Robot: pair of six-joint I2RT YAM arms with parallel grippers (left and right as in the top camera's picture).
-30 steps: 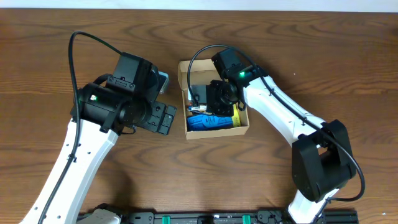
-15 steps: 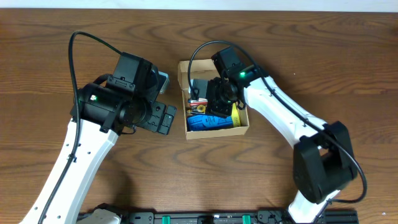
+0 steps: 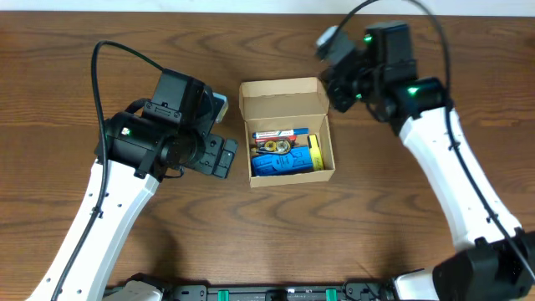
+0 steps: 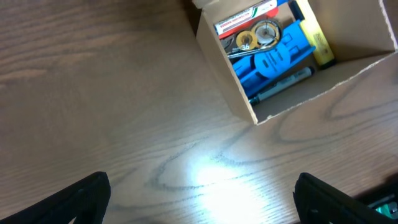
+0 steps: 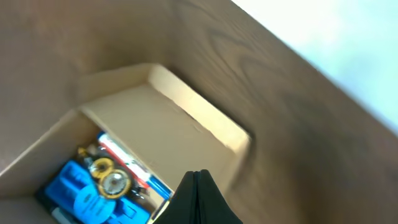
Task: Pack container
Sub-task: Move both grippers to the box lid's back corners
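The right gripper [image 5: 198, 190] has been pulled up out of the box [image 3: 288, 134], which now lies ahead of and below its fingers, apparently pressed together and empty. The left gripper [image 4: 199, 202] is held spread, the box just beyond its fingertips. Items [image 3: 287, 155] are left inside and the flap [image 3: 282, 96] is raised, so closing is judged next

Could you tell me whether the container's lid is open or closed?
Open: the container has its flap lid folded back, with the contents showing.
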